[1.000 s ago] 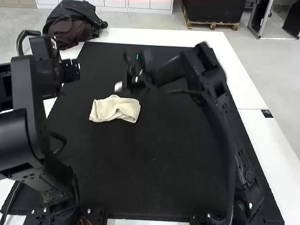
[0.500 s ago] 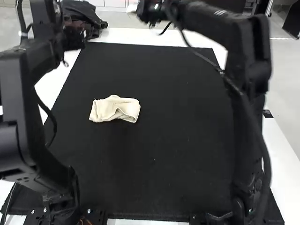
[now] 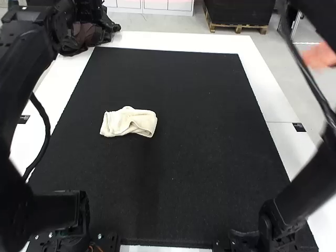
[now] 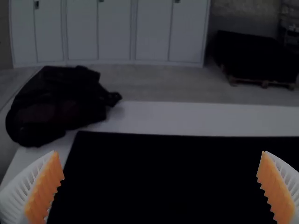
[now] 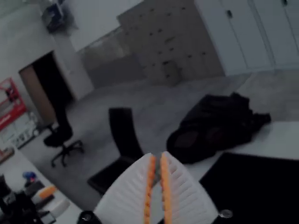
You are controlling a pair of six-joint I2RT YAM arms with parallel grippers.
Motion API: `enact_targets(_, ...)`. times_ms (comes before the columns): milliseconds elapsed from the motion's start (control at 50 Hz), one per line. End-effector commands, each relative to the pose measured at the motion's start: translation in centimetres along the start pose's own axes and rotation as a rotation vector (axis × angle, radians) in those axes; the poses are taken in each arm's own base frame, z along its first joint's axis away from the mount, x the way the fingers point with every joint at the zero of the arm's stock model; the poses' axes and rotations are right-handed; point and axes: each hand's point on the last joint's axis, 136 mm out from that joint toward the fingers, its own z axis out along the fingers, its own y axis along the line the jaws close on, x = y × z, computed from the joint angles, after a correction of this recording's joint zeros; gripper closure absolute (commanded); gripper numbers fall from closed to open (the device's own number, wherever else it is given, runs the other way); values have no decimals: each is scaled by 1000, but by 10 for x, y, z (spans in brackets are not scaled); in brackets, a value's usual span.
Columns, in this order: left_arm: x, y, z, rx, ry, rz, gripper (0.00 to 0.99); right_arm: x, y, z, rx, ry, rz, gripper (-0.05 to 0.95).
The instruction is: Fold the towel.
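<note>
left claw: your left gripper is released, its two fingers spread wide apart and facing each other.
left fingers: you have white, ribbed shells curving to tapered tips, with orange pads whose edges are cut in a row of small teeth.
right claw: your right gripper is closed on itself, the tips side by side with a thin slit between the pads.
right fingers: the same white ribbing, fanning out broad and wedge-like below narrow tips, faced with bumpy orange strips.
arms: in the high view your left arm and right arm are dark, thick and blocky, with a black cable bowing out from the left one in a smooth curve.
towel: you'll find the towel well apart from both arms, left of the mat's middle. it is cream, soft and fuzzy, folded into a small, uneven oblong, with rumpled layers and a rounded flap dipping along its near side.
mat: under the towel, a flat, matte black rectangle.
table: a smooth white top bordering the mat.
bundle: at your far left corner, a slumped dark cloth bundle with a dull reddish-brown patch.
</note>
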Motion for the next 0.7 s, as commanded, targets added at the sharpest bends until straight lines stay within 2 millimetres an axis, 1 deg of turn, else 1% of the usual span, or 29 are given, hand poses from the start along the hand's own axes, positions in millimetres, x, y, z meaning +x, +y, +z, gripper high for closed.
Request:
enact_targets(0, -22, -3, -23, -8, -62, -2, 26, -23, 6, -49, 48, -87, -49, 485)
enact_targets(20, -24, -4, -26, -8, -68, -1, 26, -25, 6, -57, 58, -98, -55, 426)
enact_targets(40, -25, -4, -30, -9, -74, -1, 26, -25, 6, -64, 67, -107, -59, 344)
enact_targets(60, -26, -5, -33, -8, -79, -1, 26, -25, 4, -74, 81, -115, -61, 220)
enact_targets(80, -29, -5, -39, -14, -91, 1, 26, -23, 4, -79, 89, -120, -64, 154)
enact_targets(120, -31, -5, -45, -19, -105, 2, 26, -20, 4, -92, 101, -126, -69, -13)
enact_targets(220, -43, -4, -67, -36, -165, 8, 26, -11, 6, -128, 132, -161, -95, -23)
enact_targets(280, -46, -6, -78, -30, -189, 9, 26, -7, 10, -147, 147, -198, -118, -21)
enact_targets(320, -48, -8, -87, -26, -209, 10, 26, -6, 17, -164, 154, -238, -142, -21)
enact_targets(400, -50, -9, -105, -24, -245, 12, 26, -2, 30, -189, 160, -298, -181, -21)
enact_targets(540, -44, -6, -135, -46, -323, 11, 26, 9, 55, -231, 176, -413, -249, -21)
enact_targets(640, -43, -5, -167, -56, -418, 15, 26, 17, 82, -265, 166, -531, -330, -21)
enact_targets(680, -39, -5, -179, -58, -453, 16, 26, 21, 92, -276, 157, -565, -352, -21)
